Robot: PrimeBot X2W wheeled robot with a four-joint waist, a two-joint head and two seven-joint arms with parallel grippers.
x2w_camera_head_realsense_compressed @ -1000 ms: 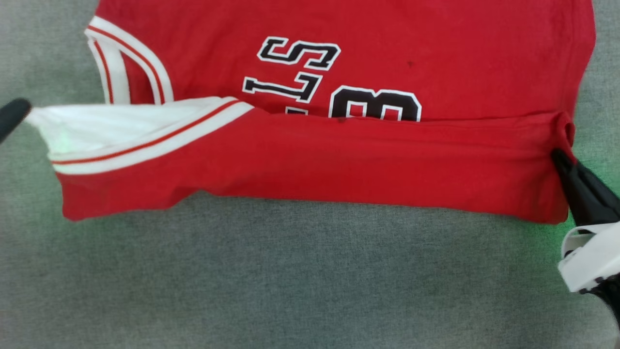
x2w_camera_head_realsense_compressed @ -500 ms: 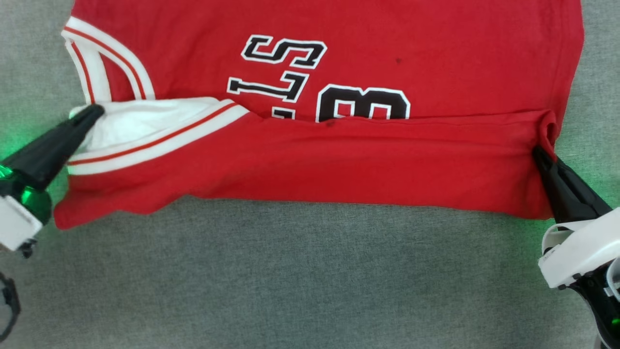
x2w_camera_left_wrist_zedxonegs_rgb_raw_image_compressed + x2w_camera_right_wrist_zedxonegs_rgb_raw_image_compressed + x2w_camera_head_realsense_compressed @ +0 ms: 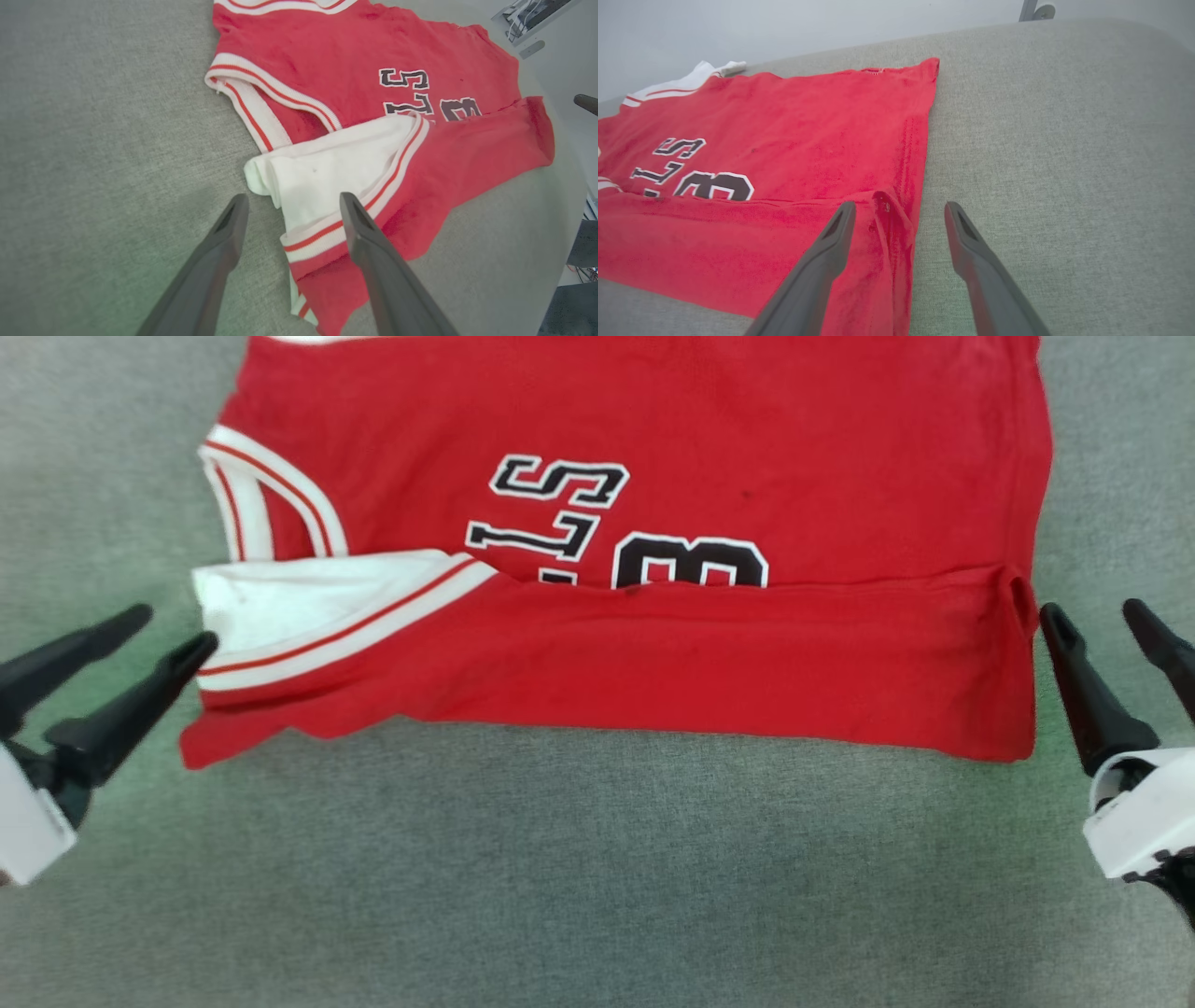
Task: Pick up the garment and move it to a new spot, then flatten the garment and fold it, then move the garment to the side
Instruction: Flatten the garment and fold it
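The garment [image 3: 653, 448], a red shirt with black white-outlined print [image 3: 691, 560], lies flat on the grey surface. Its near long edge is folded up over the lower part of the print. A white sleeve [image 3: 299, 602] with striped trim lies on the fold at the left. My left gripper [image 3: 174, 628] stands open just left of that sleeve, holding nothing. In the left wrist view the left gripper [image 3: 293, 197] hovers over the sleeve's edge [image 3: 327, 168]. My right gripper [image 3: 1092, 611] is open just right of the folded hem corner [image 3: 1013, 593]. In the right wrist view the right gripper [image 3: 901, 205] straddles the garment's [image 3: 808, 130] side edge.
The grey fabric surface [image 3: 597, 877] stretches wide in front of the garment and on both sides. In the left wrist view its edge curves past at the right, with white equipment [image 3: 532, 14] beyond. A pale wall [image 3: 784, 28] stands behind the surface.
Both grippers have opened and let go of the garment, the left off the white sleeve and the right off the hem corner. Both have drawn back slightly. The camera has shifted too.
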